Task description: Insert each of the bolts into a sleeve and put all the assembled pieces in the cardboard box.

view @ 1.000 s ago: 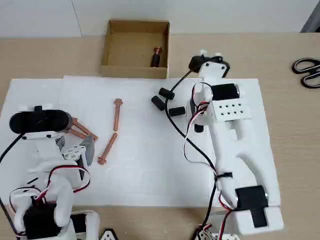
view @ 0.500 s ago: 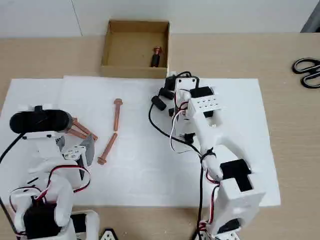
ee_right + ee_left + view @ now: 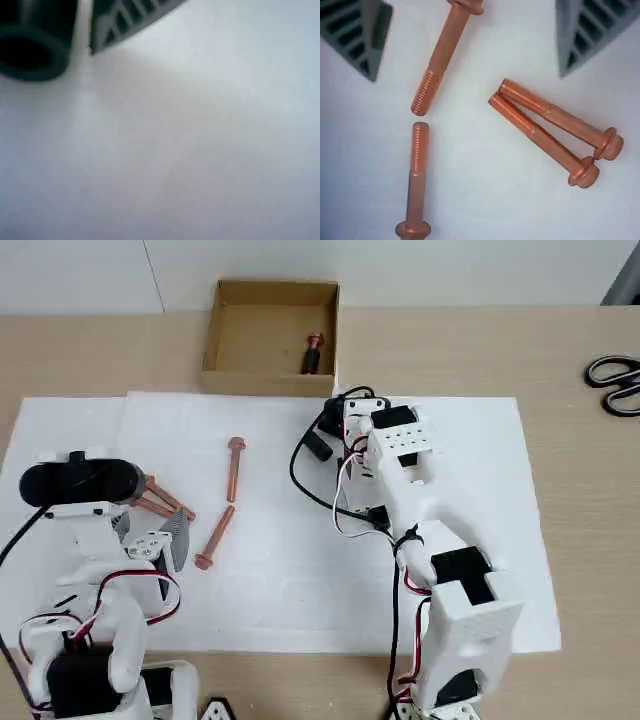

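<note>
L gripper (image 3: 467, 70) is seen unmoved over the 4 bolts (image 3: 235, 470) on the white sheet (image 3: 280, 580), fingers spread wide, nothing held. R gripper (image 3: 345, 428) has been swung left, closer to the cardboard box (image 3: 270, 383), & lowered at the sleeves (image 3: 318, 446); its finger gap can't be told. Judged: 1 assembled piece (image 3: 312, 353) already boxed, next sleeve being fetched. Sleeves are partly hidden under that gripper, box wall close behind. Scissors (image 3: 615, 380) lie far right, no hindrance.
</note>
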Robot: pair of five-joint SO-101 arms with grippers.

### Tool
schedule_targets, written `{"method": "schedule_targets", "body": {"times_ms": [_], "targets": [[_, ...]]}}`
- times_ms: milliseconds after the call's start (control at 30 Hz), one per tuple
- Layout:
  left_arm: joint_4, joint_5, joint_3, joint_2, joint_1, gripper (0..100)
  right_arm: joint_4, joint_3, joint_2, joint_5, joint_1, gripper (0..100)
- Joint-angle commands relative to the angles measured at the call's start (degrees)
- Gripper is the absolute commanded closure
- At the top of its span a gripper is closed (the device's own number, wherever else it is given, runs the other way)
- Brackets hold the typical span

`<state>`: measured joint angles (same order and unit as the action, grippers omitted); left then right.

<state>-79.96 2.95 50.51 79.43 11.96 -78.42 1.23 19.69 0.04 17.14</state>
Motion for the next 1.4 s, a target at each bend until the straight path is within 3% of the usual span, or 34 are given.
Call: {"method": "schedule_targets", "body": {"times_ms": [0, 267, 500, 800, 1067, 1367], "targets": [[0.1, -0.3, -0.1, 0.3, 0.4, 78, -0.7, -1.6, -0.2, 0.4, 0.3, 85.4], [0.0, -0.3, 0.0, 0.3, 0.4, 78, -0.2, -1.7, 1.5, 0.4, 0.2, 85.7], [0.0, -0.3, 0.0, 0.3, 0.4, 78, -1.2, -5.8, 6.3, 1.8, -0.1, 99.4], [-4.0, -0.6, -5.3, -4.0, 0.2, 78, -14.5, -18.4, -1.8, 2.0, -0.1, 99.5], [-9.5, -0.5, -27.7, -34.8, 0.0, 78, -16.7, -18.2, -7.8, 8.9, 0.0, 99.5], [-12.5, -0.2, -56.7, -77.5, -1.8, 80, -16.7, -18.2, -7.8, 8.9, 0.0, 99.5]]}}
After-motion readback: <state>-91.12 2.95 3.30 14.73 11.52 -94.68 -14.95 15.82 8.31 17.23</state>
